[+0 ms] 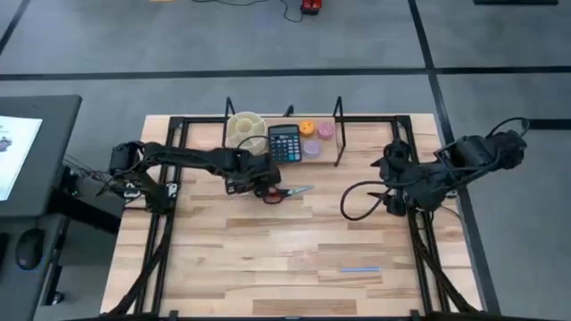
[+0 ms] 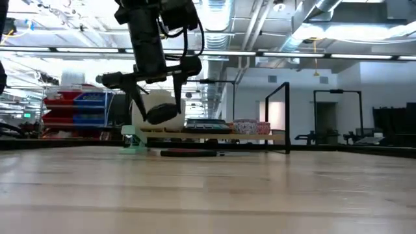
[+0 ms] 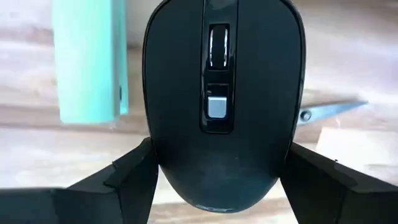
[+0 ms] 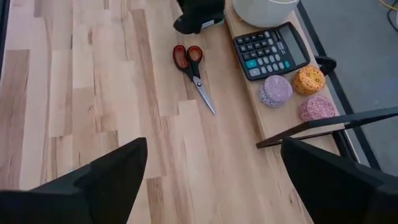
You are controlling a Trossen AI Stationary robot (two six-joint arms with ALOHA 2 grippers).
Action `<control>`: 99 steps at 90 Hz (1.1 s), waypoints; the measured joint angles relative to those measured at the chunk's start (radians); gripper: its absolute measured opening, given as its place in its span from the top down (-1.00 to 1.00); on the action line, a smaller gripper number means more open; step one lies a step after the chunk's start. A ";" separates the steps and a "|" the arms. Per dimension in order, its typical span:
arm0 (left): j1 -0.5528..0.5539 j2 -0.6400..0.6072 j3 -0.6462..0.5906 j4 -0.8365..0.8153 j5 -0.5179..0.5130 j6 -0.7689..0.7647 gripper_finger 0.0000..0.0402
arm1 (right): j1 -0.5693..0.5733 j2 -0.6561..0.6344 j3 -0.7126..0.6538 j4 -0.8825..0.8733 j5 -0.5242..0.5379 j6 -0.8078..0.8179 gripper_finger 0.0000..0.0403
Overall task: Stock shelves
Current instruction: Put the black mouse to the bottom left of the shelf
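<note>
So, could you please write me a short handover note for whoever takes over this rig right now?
Left gripper: shut on a black computer mouse, held above the table just in front of the shelf.
Right gripper: open and empty, waiting at the table's right side.
On the shelf: a calculator, a pale divided bowl, and three small round pieces, orange, pink and lilac.
Left to do: place the mouse on the shelf; the red-handled scissors and a mint green object lie on the table in front of it.
</note>
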 joint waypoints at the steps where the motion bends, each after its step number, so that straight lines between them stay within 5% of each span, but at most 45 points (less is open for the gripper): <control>1: 0.002 0.000 0.000 -0.001 0.000 0.002 -0.31 | 0.000 0.000 0.000 0.000 0.000 0.000 -0.78; 99: 0.044 0.145 0.003 -0.007 0.041 0.041 -0.36 | 0.000 0.000 0.000 0.014 -0.002 0.000 -0.78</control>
